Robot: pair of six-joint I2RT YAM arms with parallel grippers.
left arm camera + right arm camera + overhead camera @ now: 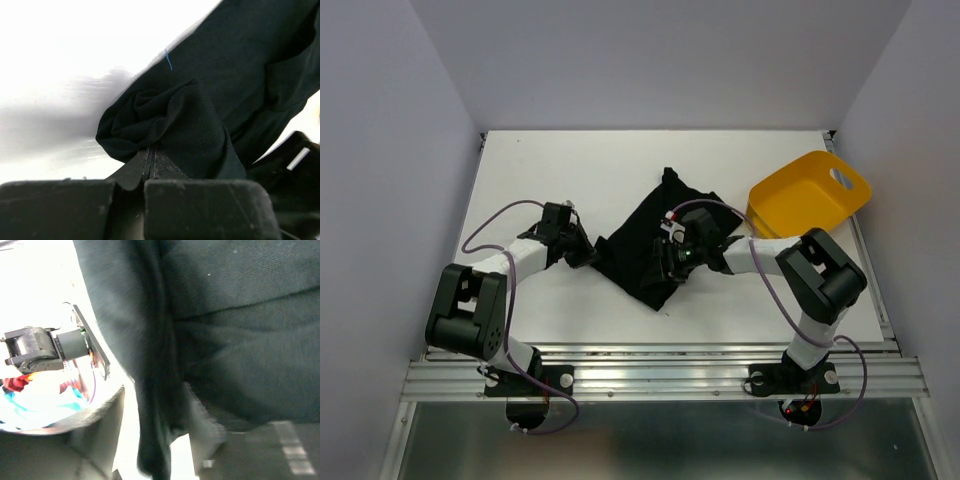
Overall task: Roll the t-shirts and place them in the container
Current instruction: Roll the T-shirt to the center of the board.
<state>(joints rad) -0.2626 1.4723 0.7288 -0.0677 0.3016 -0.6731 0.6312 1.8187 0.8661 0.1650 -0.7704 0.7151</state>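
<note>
Figure: One plain black t-shirt [650, 245] lay crumpled near the middle of the white table [570, 170], forming a rough diamond. Its left corner was gathered into a thick, rolled bunch [175, 125]. The remaining cloth lay loosely folded in soft creases [240, 340], with no print visible.

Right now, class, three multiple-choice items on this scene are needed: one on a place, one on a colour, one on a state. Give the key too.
1. Where is the tub on the table?
A far right
B near left
C centre

2. What colour is the shirt?
A white
B black
C yellow

3. How is the left tool?
A wide open
B shut on the tub
C shut on a bunched shirt edge

Key:
1 A, the top view shows it at the far right edge.
2 B, it is black in every view.
3 C, its wrist view shows bunched cloth pinched in the closed tool.
</note>
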